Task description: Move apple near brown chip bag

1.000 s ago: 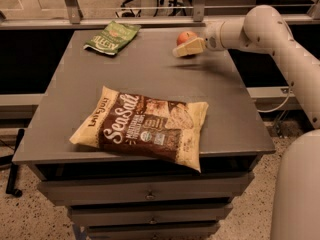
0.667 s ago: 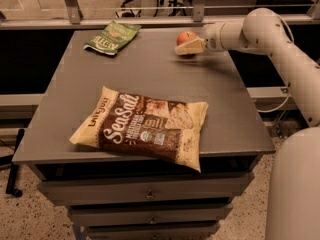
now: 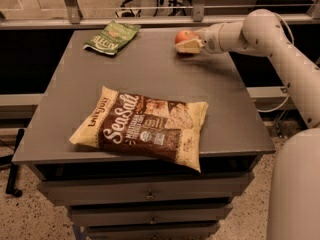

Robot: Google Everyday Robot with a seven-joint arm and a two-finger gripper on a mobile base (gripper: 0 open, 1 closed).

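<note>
The apple is small, round and red-orange, at the far right part of the grey table. My gripper reaches in from the right and is closing around the apple, with one pale finger showing along its near side. The apple sits on the tabletop. The brown chip bag, dark brown with pale yellow ends and white "Sea Salt" script, lies flat near the table's front edge, well apart from the apple.
A smaller green bag lies at the table's far left. My white arm spans the right side. Drawers sit under the tabletop. A metal railing runs behind the table.
The gripper has shifted slightly to the left. The two bags have not moved.
</note>
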